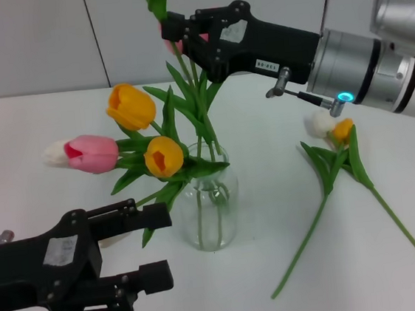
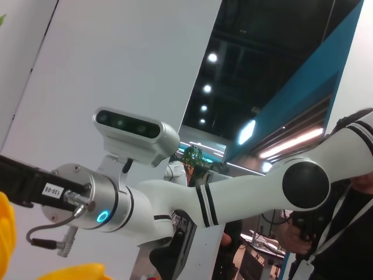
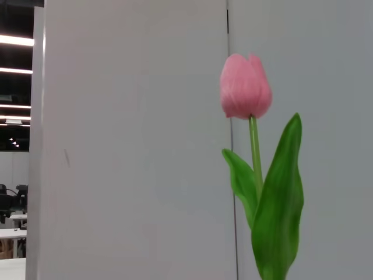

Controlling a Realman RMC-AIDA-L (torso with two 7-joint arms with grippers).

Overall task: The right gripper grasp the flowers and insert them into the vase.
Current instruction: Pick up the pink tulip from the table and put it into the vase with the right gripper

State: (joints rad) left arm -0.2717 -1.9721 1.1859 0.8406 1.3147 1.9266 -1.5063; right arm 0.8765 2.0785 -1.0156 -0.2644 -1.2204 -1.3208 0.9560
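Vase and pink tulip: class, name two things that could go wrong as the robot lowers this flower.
1. The vase neck already holds several stems, so the pink tulip in the right gripper may snag on their leaves.
2. The glass vase stands unheld; the left gripper is beside it, so a sideways push could tip it.

An exhibition hall: white partition panels (image 3: 134,146), high dark ceiling with spotlights (image 2: 212,57), tables beyond.

pink tulip (image 1: 173,44) bloom mostly hidden behind right end effector (image 1: 180,36), left arm cropped
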